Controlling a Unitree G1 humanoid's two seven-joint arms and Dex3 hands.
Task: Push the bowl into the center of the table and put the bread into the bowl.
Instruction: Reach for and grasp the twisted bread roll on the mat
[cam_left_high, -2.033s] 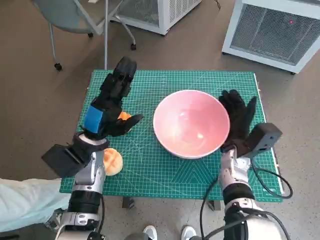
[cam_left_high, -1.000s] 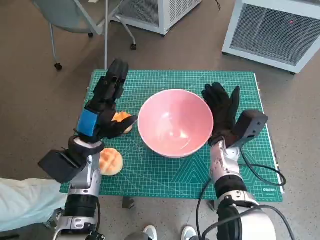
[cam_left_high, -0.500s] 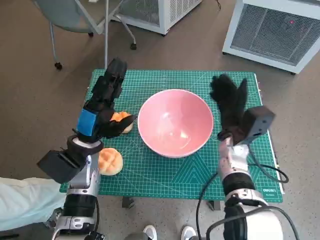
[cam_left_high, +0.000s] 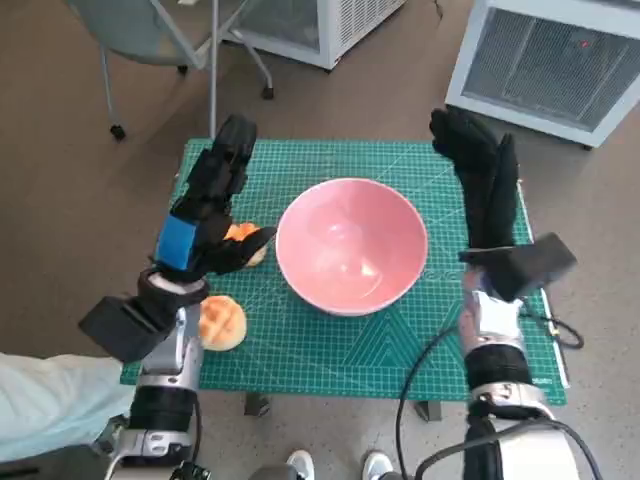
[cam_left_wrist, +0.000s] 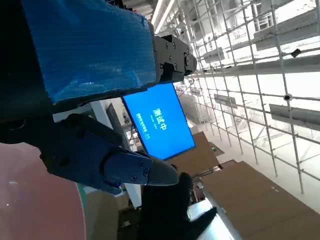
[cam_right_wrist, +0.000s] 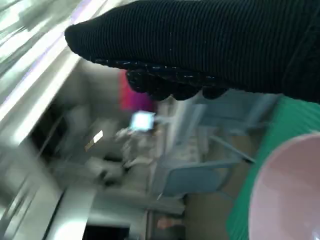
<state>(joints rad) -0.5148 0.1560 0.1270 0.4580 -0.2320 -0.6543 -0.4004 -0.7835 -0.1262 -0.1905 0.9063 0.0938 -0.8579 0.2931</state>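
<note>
A large pink bowl (cam_left_high: 350, 245) sits empty near the middle of the green cutting mat (cam_left_high: 320, 345). Two bread rolls lie left of it: one (cam_left_high: 243, 243) partly under my left hand, another (cam_left_high: 222, 322) near the mat's front left corner beside my left forearm. My left hand (cam_left_high: 205, 205) hovers open above the mat's left side, fingers stretched away from me. My right hand (cam_left_high: 480, 185) is raised with fingers straight, clear of the bowl's right rim. The bowl's rim (cam_right_wrist: 287, 192) shows in the right wrist view, below the glove (cam_right_wrist: 210, 47).
A chair base with castors (cam_left_high: 180, 50) stands behind the table's left side. White grilled cabinets (cam_left_high: 545, 60) stand behind at the right. A cable (cam_left_high: 535, 335) trails from my right wrist over the mat's right front corner.
My right hand pushed the bowl leftward toward the mat's middle, then lifted up and away to the right. The bowl has stopped. My left hand stays almost still.
</note>
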